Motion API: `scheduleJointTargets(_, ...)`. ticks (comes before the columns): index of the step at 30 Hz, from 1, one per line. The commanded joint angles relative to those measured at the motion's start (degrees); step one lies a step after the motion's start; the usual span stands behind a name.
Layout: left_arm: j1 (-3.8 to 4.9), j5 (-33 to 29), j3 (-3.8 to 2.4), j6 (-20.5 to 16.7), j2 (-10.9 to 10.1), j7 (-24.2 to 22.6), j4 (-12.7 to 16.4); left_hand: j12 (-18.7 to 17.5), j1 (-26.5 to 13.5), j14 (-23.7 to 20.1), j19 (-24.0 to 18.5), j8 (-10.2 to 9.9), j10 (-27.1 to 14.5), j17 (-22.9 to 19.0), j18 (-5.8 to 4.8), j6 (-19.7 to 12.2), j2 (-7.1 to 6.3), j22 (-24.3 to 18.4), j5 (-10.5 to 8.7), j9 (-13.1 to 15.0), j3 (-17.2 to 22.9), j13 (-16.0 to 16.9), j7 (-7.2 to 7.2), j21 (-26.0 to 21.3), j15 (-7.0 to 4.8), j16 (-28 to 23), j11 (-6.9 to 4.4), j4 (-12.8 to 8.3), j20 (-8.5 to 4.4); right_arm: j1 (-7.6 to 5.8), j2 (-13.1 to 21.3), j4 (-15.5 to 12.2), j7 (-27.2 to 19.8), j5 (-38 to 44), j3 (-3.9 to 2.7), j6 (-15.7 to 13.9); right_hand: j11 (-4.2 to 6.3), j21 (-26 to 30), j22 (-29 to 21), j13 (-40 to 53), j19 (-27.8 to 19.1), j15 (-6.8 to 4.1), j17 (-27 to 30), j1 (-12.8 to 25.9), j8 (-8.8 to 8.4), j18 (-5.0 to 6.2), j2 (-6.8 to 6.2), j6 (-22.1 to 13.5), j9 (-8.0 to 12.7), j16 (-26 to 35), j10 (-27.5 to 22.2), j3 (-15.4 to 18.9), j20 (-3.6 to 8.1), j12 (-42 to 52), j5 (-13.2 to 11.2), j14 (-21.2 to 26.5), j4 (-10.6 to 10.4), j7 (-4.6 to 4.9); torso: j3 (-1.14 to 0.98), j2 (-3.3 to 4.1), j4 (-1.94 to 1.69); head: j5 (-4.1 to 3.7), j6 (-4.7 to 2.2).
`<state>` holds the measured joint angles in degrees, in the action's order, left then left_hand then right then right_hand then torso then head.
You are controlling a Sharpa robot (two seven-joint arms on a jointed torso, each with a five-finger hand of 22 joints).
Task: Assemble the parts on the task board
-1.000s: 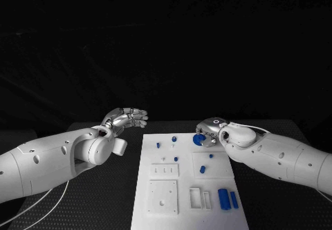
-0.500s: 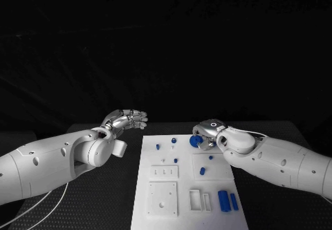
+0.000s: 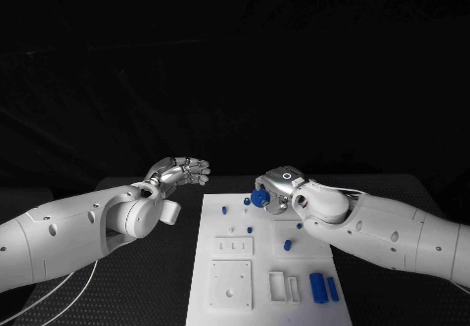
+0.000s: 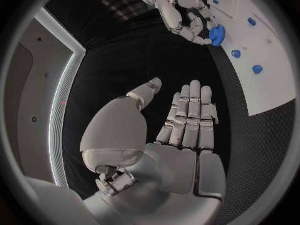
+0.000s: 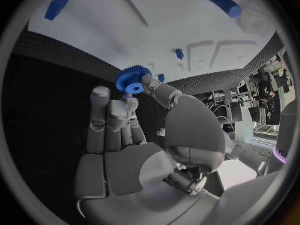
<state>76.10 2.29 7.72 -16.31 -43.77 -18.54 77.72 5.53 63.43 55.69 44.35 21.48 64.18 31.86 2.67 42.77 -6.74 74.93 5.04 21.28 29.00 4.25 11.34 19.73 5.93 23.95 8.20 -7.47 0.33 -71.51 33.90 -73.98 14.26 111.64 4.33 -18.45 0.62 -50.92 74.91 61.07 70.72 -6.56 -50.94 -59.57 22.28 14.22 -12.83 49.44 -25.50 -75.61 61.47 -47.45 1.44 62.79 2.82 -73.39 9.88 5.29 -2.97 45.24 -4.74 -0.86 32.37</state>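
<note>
A black textured worktop (image 3: 392,183) stands before a dark backdrop (image 3: 235,81) — a lit strip (image 4: 62,90) edges a wall panel.

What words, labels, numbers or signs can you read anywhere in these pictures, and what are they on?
None can be read.
Task board: raised outlines and holes, no lettering.
Blue gear held in the right hand: unmarked.
Left hand: no marking.
Room clutter at the rim of the right wrist view: too small and blurred to read.

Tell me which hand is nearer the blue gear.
Right. The right hand pinches the blue gear above the task board; the left hand hangs open off the board's side.
</note>
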Motion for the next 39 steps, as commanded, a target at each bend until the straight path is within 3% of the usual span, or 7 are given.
scheduleJointTargets(1,0.08,0.0,-0.05,0.5,0.0,-0.4,0.1,-0.2,-0.3,0.0,0.2,-0.2,0.1,0.1,0.62,0.1,0.14,1.1,0.31,-0.1,0.1,-0.1,0.17,0.2,0.18,-0.3,0.44,-0.4,0.05,0.04,-0.9,-0.1,1.1,3.0,0.01,-0.8,0.27,-0.3,1.1,-0.1,0.1,-0.33,-0.1,0.0,-0.19,0.78,-0.55,8.9,-0.1,0.4,0.2,-0.4,0.22,0.2,0.0,-0.1,0.0,0.12,-0.02,0.07,-0.19,-0.09,-0.16)
scheduleJointTargets(11,0.09,0.0,-0.05,0.6,0.3,-0.5,0.2,-0.2,-0.3,0.0,0.2,-0.2,0.1,0.1,0.61,0.1,0.15,1.1,0.31,-0.1,0.1,-0.1,0.17,0.2,0.18,-0.3,0.44,-0.5,0.05,1.24,-4.6,1.4,1.5,4.7,0.58,-0.7,0.27,-0.3,1.0,-0.2,0.1,-0.34,-0.3,-0.1,-0.33,0.78,-0.92,8.8,-0.1,0.5,0.2,-0.6,0.3,0.2,0.0,-0.1,-0.1,0.13,-0.03,0.11,-0.27,0.11,-0.09)
scheduleJointTargets(21,0.09,0.0,-0.05,0.7,0.4,-0.5,0.2,-0.3,-0.4,0.0,0.2,-0.2,0.1,0.2,0.61,0.1,0.17,1.1,0.31,-0.1,0.1,-0.1,0.17,0.2,0.18,-0.3,0.44,-0.5,0.05,1.8,-6.0,2.8,1.3,4.7,1.72,-0.3,0.25,-0.3,1.0,-0.3,0.1,-0.33,-0.3,-0.2,-0.42,0.78,-1.03,8.8,-0.1,0.5,0.2,-0.8,0.33,0.3,0.0,-0.1,-0.2,0.16,-0.06,0.09,-0.27,0.41,0.34)
scheduleJointTargets(39,0.09,0.0,-0.06,0.8,0.6,-0.4,0.2,-0.3,-0.5,0.0,0.2,-0.3,0.1,0.2,0.59,0.1,0.2,1.1,0.3,-0.1,0.2,-0.1,0.18,0.2,0.18,-0.3,0.46,-0.6,0.06,1.91,-7.2,5.4,1.3,4.9,2.38,0.1,0.18,-0.3,1.0,-0.5,0.1,-0.28,-0.5,-0.2,-0.68,0.78,-1.34,8.5,0.0,0.6,0.2,-0.9,0.38,0.3,0.0,-0.1,-0.2,0.24,-0.13,0.05,-0.17,0.76,0.57)
